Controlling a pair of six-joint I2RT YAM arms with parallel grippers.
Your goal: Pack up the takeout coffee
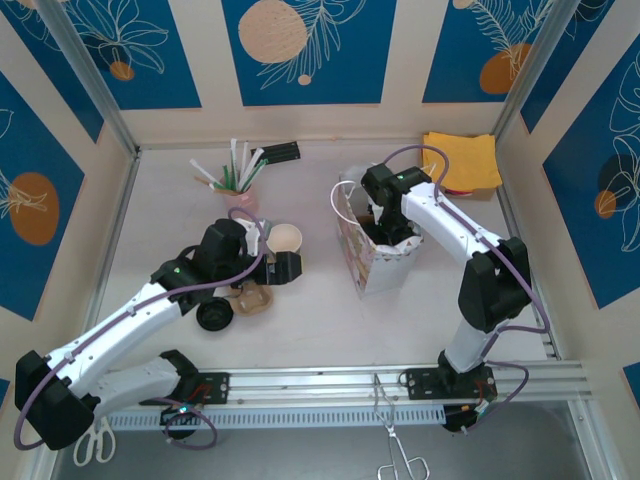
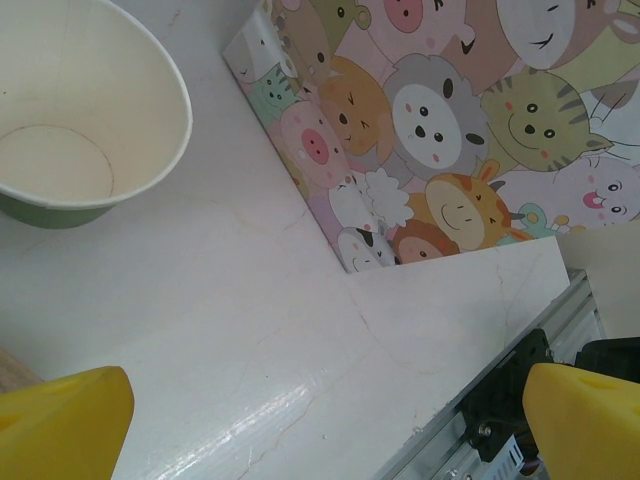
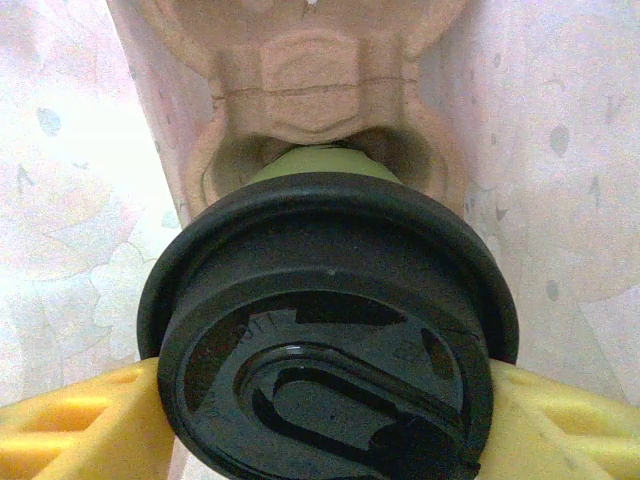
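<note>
A green takeout coffee cup with a black lid [image 3: 325,340] sits between my right gripper's [image 3: 325,405] yellow fingers [image 3: 80,425], which are shut on it. It hangs inside the cartoon-animal paper bag [image 1: 372,268], just above a brown pulp cup carrier [image 3: 310,80]. In the top view my right gripper [image 1: 386,226] reaches down into the bag's mouth. My left gripper [image 1: 286,268] stands open over bare table left of the bag [image 2: 450,120], with nothing between its fingers [image 2: 60,420]. An open, lidless paper cup [image 1: 285,238] stands just behind it, and shows again as the empty cup [image 2: 70,110].
A loose black lid [image 1: 214,316] and a brown carrier piece [image 1: 252,298] lie under the left arm. Straws [image 1: 236,170] stand in a pink cup at the back. Yellow napkins [image 1: 462,160] lie back right. Tongs [image 1: 396,440] and scissors [image 1: 95,445] rest beyond the front rail.
</note>
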